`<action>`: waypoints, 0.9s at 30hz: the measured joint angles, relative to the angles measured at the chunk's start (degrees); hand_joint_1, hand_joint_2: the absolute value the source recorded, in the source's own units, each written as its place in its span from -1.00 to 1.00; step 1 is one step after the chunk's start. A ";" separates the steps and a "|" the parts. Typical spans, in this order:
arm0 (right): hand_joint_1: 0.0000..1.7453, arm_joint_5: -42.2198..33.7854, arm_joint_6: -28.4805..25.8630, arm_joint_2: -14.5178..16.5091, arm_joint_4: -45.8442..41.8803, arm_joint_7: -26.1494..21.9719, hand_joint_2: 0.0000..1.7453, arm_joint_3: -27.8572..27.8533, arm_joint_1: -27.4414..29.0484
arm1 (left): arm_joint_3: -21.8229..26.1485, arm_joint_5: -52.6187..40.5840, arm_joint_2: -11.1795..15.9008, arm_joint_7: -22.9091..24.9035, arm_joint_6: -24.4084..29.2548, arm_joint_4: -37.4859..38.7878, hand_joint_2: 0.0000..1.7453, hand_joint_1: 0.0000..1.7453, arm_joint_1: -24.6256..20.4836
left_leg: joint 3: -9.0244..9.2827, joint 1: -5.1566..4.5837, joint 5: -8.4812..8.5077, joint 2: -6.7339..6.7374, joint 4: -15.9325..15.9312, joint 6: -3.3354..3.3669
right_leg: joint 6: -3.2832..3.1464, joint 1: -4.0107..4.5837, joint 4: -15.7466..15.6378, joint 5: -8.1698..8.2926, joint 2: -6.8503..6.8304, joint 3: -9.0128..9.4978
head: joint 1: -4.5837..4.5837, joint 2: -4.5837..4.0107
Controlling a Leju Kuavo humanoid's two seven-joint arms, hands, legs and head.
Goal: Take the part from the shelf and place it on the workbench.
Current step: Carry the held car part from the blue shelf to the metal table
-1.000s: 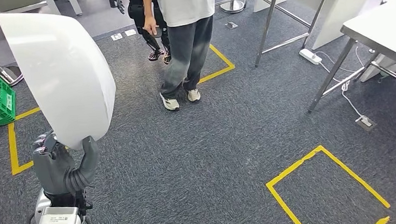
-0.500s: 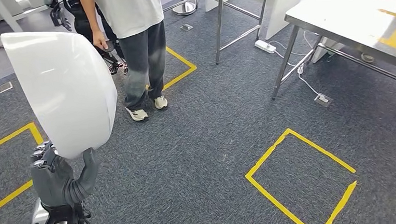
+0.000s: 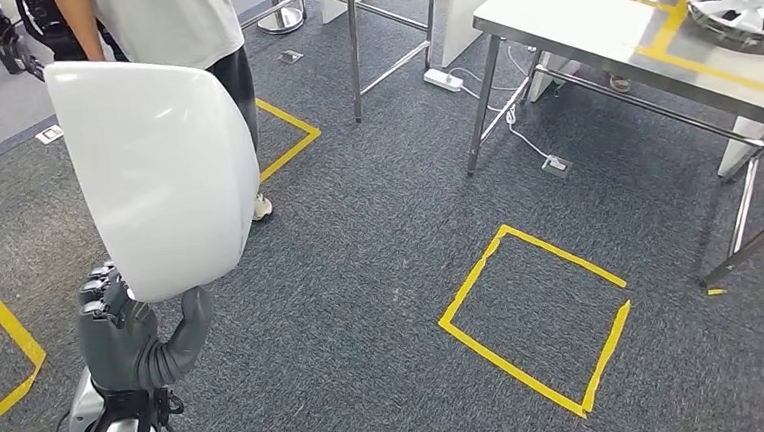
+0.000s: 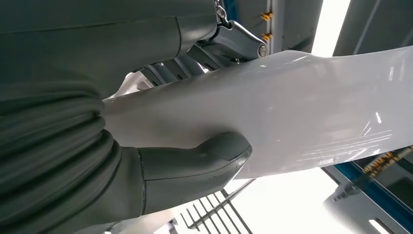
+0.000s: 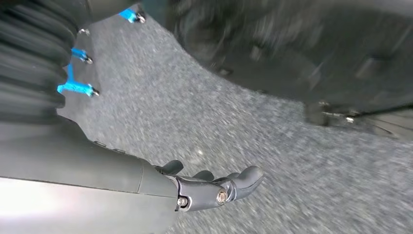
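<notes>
Currently your left hand (image 3: 130, 337) clamps the white shell panel (image 3: 165, 174) by its lower edge; treat it as glossy, slippery, top-heavy.

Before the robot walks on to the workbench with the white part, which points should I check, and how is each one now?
1. Left hand holds the white part: ok.
2. Thumb presses on the part's surface: ok.
3. Right hand holds nothing: ok.
4. Bare place on the workbench beside the hubcap: ok.
5. Person stands close behind the part: not ok.
6. Carpet inside the yellow tape square: ok.
</notes>
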 joint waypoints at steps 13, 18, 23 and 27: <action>-1.00 -1.59 -0.95 0.13 0.00 -0.68 -1.00 0.00 -0.24 | -0.75 2.62 0.75 0.00 0.15 -0.40 1.00 1.00 -0.89 | -3.16 0.81 -2.60 -6.55 7.49 -2.64 | -1.26 -0.96 -2.40 1.26 8.28 0.90 | -0.45 0.00; -1.00 -3.19 -1.48 0.15 0.00 -1.25 -1.00 -0.24 -0.33 | -0.57 0.83 -0.02 0.05 -3.06 1.32 1.00 1.00 -1.19 | -0.10 0.89 0.56 -8.88 -0.28 -1.35 | 0.55 -1.06 -2.07 1.70 11.88 0.13 | -0.37 0.00; -1.00 -4.71 -6.16 0.27 0.00 -2.90 -1.00 -0.93 0.34 | 1.28 -1.17 -2.45 0.13 -3.74 3.50 1.00 1.00 -1.58 | -0.16 0.84 1.21 -5.12 -0.56 0.10 | 1.70 -0.97 7.41 -3.54 5.68 -4.95 | 0.28 0.00; -1.00 -6.79 -10.36 0.67 0.02 -4.65 -1.00 -1.91 0.62 | 2.20 -2.55 -3.74 0.17 -3.35 3.67 1.00 1.00 -0.96 | -0.12 0.54 0.92 -1.80 -0.51 0.36 | 1.71 -1.27 13.48 -4.62 4.97 -7.79 | 0.30 0.00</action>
